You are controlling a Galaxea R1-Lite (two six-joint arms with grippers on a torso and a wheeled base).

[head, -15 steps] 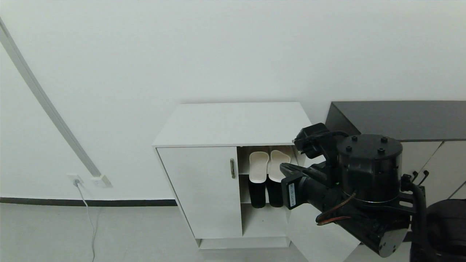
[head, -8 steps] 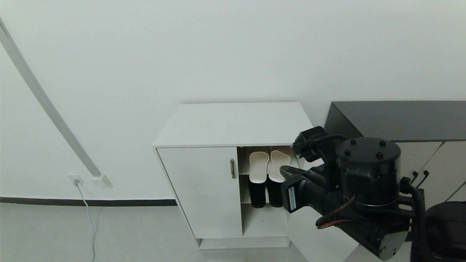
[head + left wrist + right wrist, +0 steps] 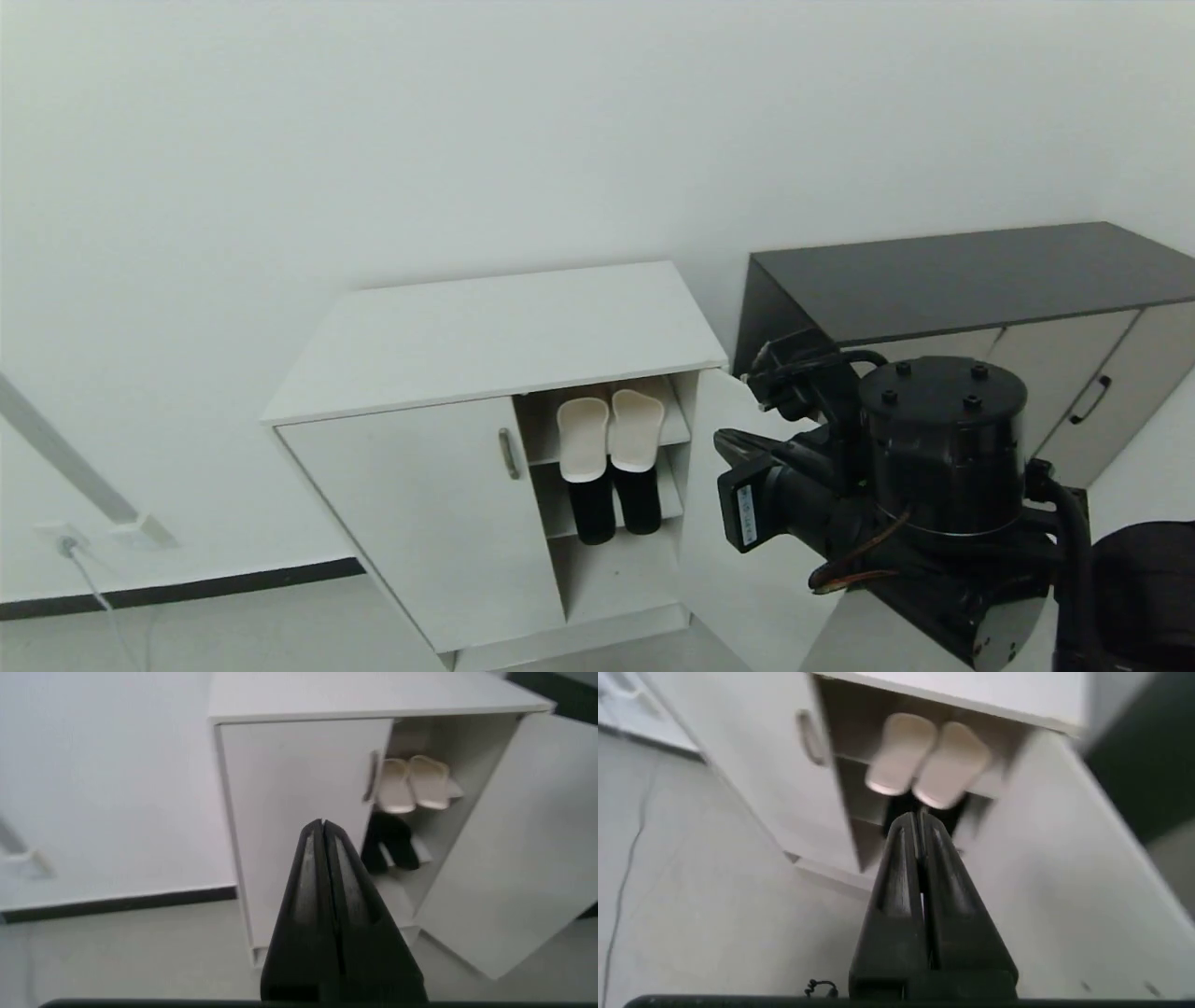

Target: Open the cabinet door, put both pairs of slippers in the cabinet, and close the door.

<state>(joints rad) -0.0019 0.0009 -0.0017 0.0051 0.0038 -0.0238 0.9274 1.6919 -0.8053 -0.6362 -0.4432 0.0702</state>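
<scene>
Figuring only the door (image 3: 523, 840) is left: white slippers (image 3: 610, 434) and black slippers (image 3: 616, 504) are sitting on the shelves inside. Right pincer (image 3: 921, 826) is pinched shut, empty, so I'm aiming to nudge the door's outer face.

Fingers (image 3: 304, 889) together; slippers (image 3: 412, 783) inside open cabinet (image 3: 290, 812).

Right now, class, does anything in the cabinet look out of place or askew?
Yes. The white slippers and the black slippers below jut out past their shelf fronts; the open door might catch them when it shuts.
</scene>
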